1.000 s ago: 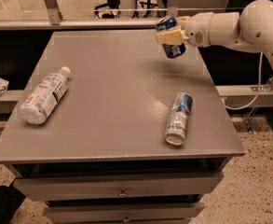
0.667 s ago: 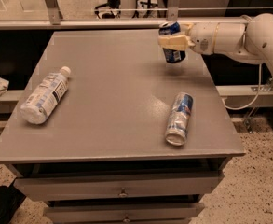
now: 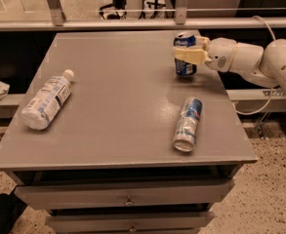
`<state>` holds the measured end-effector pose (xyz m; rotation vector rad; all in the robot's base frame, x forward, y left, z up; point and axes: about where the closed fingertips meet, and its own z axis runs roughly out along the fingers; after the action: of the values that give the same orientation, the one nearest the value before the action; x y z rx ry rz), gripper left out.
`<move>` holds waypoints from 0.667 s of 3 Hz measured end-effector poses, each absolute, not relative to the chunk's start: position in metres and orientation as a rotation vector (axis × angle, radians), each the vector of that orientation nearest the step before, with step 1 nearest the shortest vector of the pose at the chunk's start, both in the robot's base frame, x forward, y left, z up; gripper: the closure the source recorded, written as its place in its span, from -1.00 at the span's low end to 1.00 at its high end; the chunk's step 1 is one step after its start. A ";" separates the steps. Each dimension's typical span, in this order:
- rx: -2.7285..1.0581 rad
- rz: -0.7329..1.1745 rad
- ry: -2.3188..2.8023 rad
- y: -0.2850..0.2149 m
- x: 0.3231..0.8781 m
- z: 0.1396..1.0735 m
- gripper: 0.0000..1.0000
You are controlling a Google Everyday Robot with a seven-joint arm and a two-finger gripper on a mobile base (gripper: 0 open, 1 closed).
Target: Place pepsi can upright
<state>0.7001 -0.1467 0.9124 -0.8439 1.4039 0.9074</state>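
The pepsi can (image 3: 185,67), short and dark blue with white markings and a silver top, stands upright at the far right of the grey table (image 3: 118,106). Its base looks to be touching the tabletop. My gripper (image 3: 185,54) reaches in from the right on a white arm and is shut on the can around its upper half, with cream-coloured fingers (image 3: 190,55) across its front.
A slimmer blue-and-silver can (image 3: 188,123) with a red mark lies on its side near the table's front right. A clear plastic bottle (image 3: 47,99) lies on its side at the left. A railing runs behind the table. Drawers sit below the tabletop.
The gripper has carried the pepsi can down and slightly right, turning it from tilted to upright, until it stands at the table surface.
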 end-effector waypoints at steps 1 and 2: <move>-0.830 0.923 1.363 -0.156 0.693 0.908 0.48; -0.818 0.929 1.318 -0.165 0.686 0.900 0.03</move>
<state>0.6857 -0.1655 0.9000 -0.8184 1.3178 0.9286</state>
